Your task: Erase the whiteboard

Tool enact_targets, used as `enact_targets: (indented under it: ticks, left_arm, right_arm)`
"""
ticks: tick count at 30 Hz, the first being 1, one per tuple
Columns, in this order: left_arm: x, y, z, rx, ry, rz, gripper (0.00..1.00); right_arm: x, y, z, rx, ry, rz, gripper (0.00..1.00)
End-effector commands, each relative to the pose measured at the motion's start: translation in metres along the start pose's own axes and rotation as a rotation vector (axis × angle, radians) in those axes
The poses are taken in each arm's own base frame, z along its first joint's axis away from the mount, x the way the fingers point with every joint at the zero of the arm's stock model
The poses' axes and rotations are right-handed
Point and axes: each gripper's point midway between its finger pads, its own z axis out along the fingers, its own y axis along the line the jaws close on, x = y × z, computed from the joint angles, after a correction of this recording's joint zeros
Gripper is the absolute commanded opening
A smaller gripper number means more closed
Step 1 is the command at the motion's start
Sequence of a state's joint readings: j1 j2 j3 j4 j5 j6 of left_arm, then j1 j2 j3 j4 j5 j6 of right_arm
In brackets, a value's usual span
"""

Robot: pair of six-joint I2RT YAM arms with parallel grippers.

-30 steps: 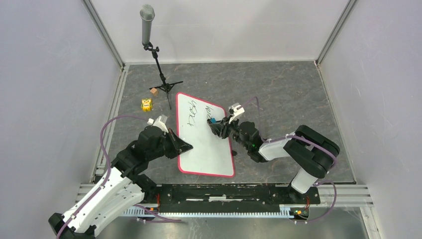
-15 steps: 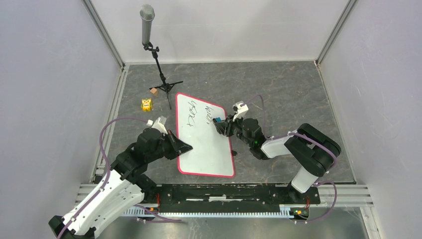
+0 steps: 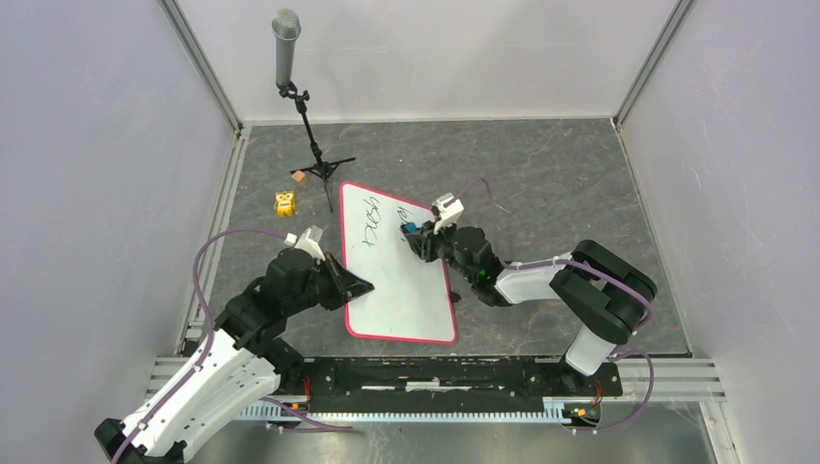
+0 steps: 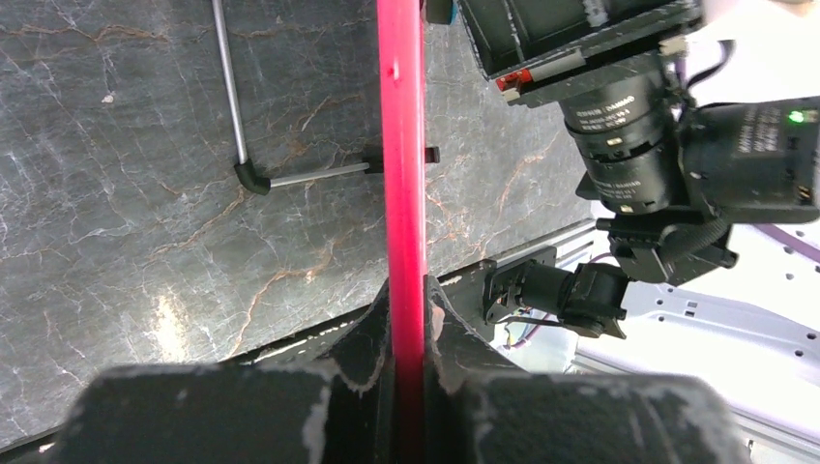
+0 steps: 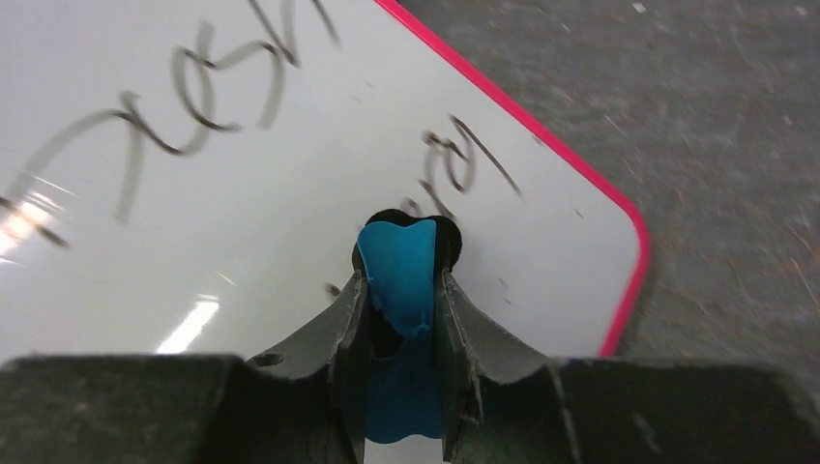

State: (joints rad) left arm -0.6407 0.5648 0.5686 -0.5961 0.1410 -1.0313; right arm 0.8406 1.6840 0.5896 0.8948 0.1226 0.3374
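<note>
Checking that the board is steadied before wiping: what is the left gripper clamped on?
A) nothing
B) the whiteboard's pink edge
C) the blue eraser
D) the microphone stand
B: in the left wrist view the left gripper is closed on the pink rim of the whiteboard.

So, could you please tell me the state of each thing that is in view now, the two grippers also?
whiteboard: black writing on its far part, near part blank.
left gripper: shut on the whiteboard's pink-red rim.
right gripper: shut on the blue eraser.
blue eraser: tip seems to touch the board, beside the writing.
microphone: upright on its stand.
</note>
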Motion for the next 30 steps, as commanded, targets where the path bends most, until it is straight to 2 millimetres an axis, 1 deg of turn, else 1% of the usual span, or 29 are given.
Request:
enact_targets:
  ticks: [1,4,6,8,10,13,15,17,20,22,26,28,30]
  left_arm:
    - [0.054,0.042,0.006,-0.101,0.261,0.086,0.02]
    - [0.054,0.042,0.006,-0.109,0.268,0.091,0.02]
    - [0.054,0.042,0.006,-0.111,0.269,0.090,0.02]
    - [0.053,0.042,0.007,-0.115,0.267,0.091,0.02]
    - [0.053,0.042,0.007,-0.118,0.272,0.097,0.02]
    - [0.052,0.044,0.005,-0.124,0.266,0.109,0.02]
    - [0.052,0.046,0.004,-0.130,0.265,0.119,0.02]
    - [0.052,0.044,0.005,-0.121,0.269,0.124,0.02]
    - [0.050,0.044,0.002,-0.130,0.259,0.135,0.02]
    - [0.050,0.044,0.001,-0.126,0.258,0.136,0.02]
    - [0.052,0.045,0.002,-0.132,0.272,0.133,0.02]
    - [0.053,0.046,0.002,-0.135,0.276,0.134,0.02]
    - [0.052,0.045,0.003,-0.133,0.273,0.138,0.02]
  right_arm:
    - [-0.002,0.100,0.009,-0.310,0.030,-0.025,0.23]
    - [-0.018,0.103,0.023,-0.321,-0.003,0.027,0.23]
    - [-0.023,0.096,0.033,-0.307,-0.014,0.056,0.24]
    - [-0.019,0.084,0.037,-0.295,-0.004,0.083,0.23]
    - [-0.006,0.061,0.035,-0.256,0.010,0.111,0.23]
    - [0.024,0.021,0.033,-0.154,0.098,0.145,0.23]
    - [0.040,-0.004,0.028,-0.085,0.139,0.176,0.23]
    - [0.050,-0.018,0.024,-0.040,0.164,0.198,0.23]
    - [0.060,-0.035,0.026,0.039,0.222,0.186,0.23]
    - [0.059,-0.039,0.027,0.055,0.224,0.182,0.23]
    - [0.051,-0.036,0.030,0.037,0.210,0.170,0.23]
    - [0.041,-0.026,0.032,-0.007,0.186,0.161,0.23]
    - [0.027,-0.007,0.037,-0.073,0.156,0.137,0.23]
